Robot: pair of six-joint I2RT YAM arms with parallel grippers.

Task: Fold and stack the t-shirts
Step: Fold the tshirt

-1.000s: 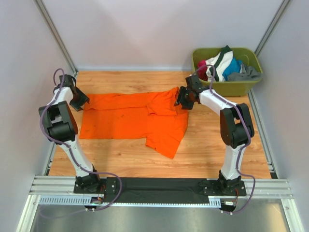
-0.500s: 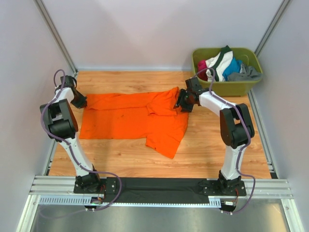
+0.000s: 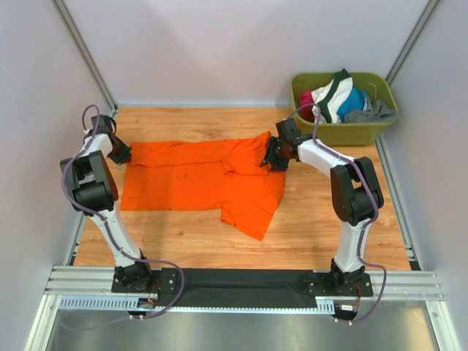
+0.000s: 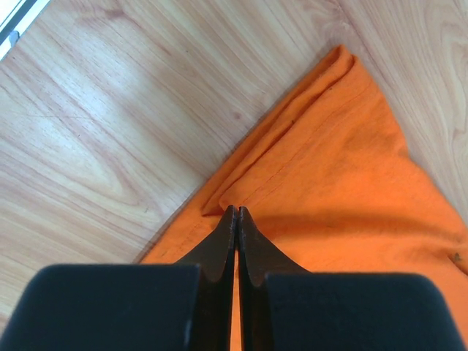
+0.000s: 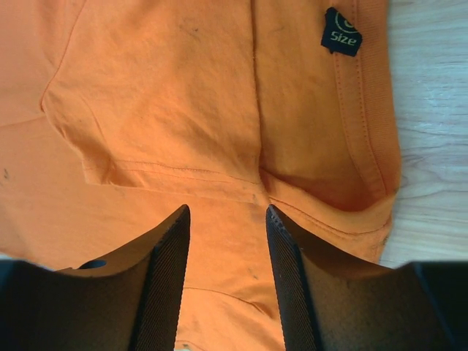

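Note:
A bright orange t-shirt [image 3: 197,179] lies spread on the wooden table, its back part folded toward the front. My left gripper [image 3: 126,156] is at the shirt's far-left edge. In the left wrist view the left gripper [image 4: 235,210] is shut, pinching a small ridge of the t-shirt [image 4: 344,168] at its hem. My right gripper [image 3: 269,157] is at the shirt's right end by the collar. In the right wrist view the right gripper [image 5: 225,212] is open, its fingers straddling the orange t-shirt [image 5: 168,110] just below the collar and its dark size tag [image 5: 341,33].
An olive-green tub [image 3: 351,133] stands at the back right corner, holding several other bunched garments [image 3: 340,99]. White walls close in the table on the left, back and right. Bare wood [image 3: 329,219] shows in front of and to the right of the shirt.
My left gripper has closed on the shirt's left edge. My right gripper has shifted slightly left onto the collar area, its fingers a little narrower.

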